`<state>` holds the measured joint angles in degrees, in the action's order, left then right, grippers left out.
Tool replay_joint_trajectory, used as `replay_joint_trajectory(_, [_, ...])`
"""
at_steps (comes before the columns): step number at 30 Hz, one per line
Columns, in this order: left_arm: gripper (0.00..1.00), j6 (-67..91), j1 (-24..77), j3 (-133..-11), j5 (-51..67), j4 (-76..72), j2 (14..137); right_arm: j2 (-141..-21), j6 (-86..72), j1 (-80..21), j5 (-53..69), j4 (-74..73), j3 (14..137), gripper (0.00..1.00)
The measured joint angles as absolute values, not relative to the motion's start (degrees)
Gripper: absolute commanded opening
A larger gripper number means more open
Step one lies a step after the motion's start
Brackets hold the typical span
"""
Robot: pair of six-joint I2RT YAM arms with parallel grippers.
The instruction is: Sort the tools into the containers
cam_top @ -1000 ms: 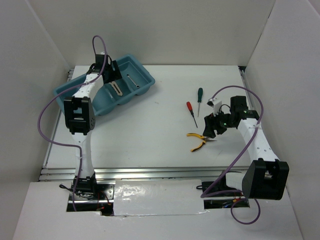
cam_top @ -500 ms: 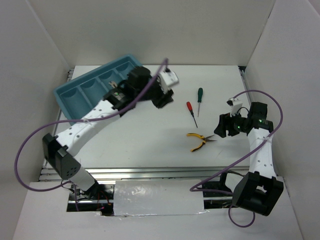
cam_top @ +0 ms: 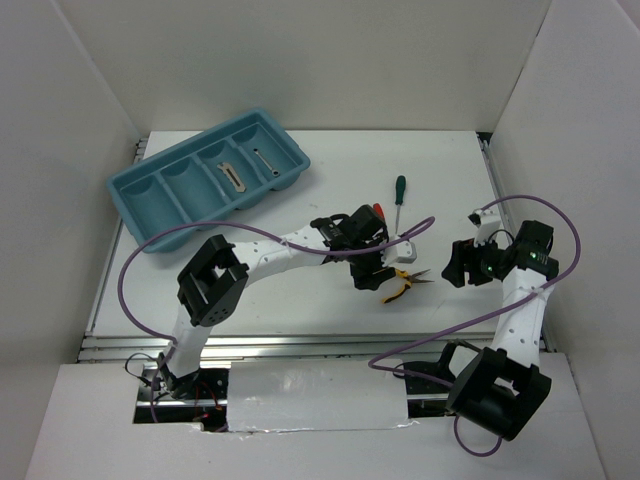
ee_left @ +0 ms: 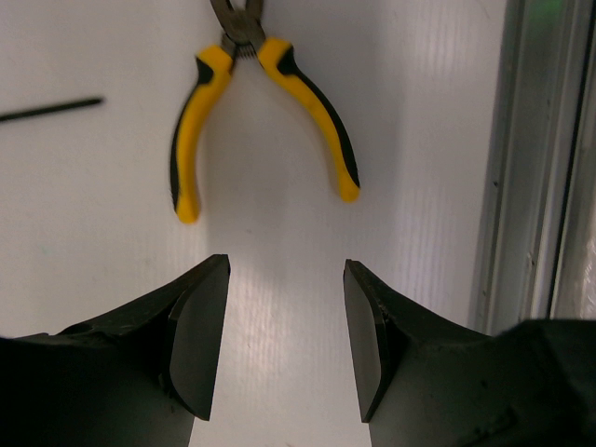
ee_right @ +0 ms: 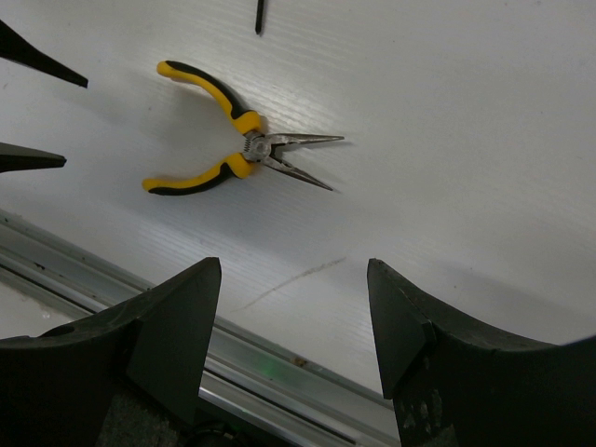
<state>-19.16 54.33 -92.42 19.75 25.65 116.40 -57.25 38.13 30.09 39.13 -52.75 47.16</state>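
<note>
The yellow-handled pliers (cam_top: 400, 286) lie flat on the white table, right of centre. My left gripper (cam_top: 370, 278) hovers just left of them, open and empty. In the left wrist view the pliers (ee_left: 307, 98) lie ahead of the left gripper (ee_left: 284, 340), handles spread toward it. My right gripper (cam_top: 455, 270) stands open to the right of the pliers (ee_right: 233, 149), holding nothing (ee_right: 293, 326). The green screwdriver (cam_top: 399, 200) lies farther back, and the red screwdriver (cam_top: 377, 212) is partly covered by my left arm. The light blue tray (cam_top: 150, 205) holds the folding knife (cam_top: 232, 177) and the thin rod (cam_top: 265, 162) in separate compartments.
A metal rail (cam_top: 300, 345) runs along the table's near edge, close to the pliers, and shows in both wrist views (ee_left: 531, 186) (ee_right: 112, 270). White walls enclose the table on three sides. A purple cable (cam_top: 410, 232) loops over my left wrist.
My left arm swung from the tray across the table to the pliers and its jaws narrowed. My right arm drew back to the right, away from the pliers.
</note>
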Motion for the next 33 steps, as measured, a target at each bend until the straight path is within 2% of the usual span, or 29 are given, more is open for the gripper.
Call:
replay_joint_trajectory(6, [0.69, -17.6, 54.1, -95.5, 19.7, 18.8, 120.4, -58.9, 40.2, 32.9, 39.2, -53.6, 47.2, 0.72])
replay_joint_trajectory(12, [0.70, -17.6, 53.9, -103.0, 19.0, 17.3, 127.5, -60.0, 40.8, 33.1, 39.2, -54.1, 47.2, 0.72])
replay_joint_trajectory(16, [0.72, -17.8, 53.9, -103.4, 17.6, 16.1, 129.8, -60.5, 41.3, 33.1, 39.3, -54.7, 47.2, 0.72])
replay_joint_trajectory(23, [0.70, -18.1, 53.9, -103.5, 15.4, 16.0, 131.7, -60.7, 41.7, 33.3, 39.7, -55.4, 47.4, 0.72])
replay_joint_trajectory(27, [0.59, -19.5, 53.8, -103.5, 14.5, 17.2, 131.8, -60.9, 41.8, 33.3, 39.9, -55.5, 47.7, 0.72])
replay_joint_trajectory(29, [0.50, -20.0, 53.5, -103.3, 14.1, 17.8, 131.8, -61.0, 41.9, 33.3, 40.0, -55.6, 47.7, 0.72])
replay_joint_trajectory(30, [0.39, -20.4, 53.4, -103.1, 14.1, 18.2, 131.8, -61.0, 41.9, 33.3, 40.0, -55.7, 47.7, 0.72])
replay_joint_trajectory(32, [0.27, -20.9, 53.3, -102.9, 14.2, 18.6, 131.8, -61.1, 41.9, 33.3, 40.1, -55.7, 47.7, 0.72])
replay_joint_trajectory(33, [0.17, -21.1, 53.3, -102.9, 14.0, 18.8, 131.8, -61.1, 41.9, 33.3, 40.1, -55.8, 47.8, 0.72])
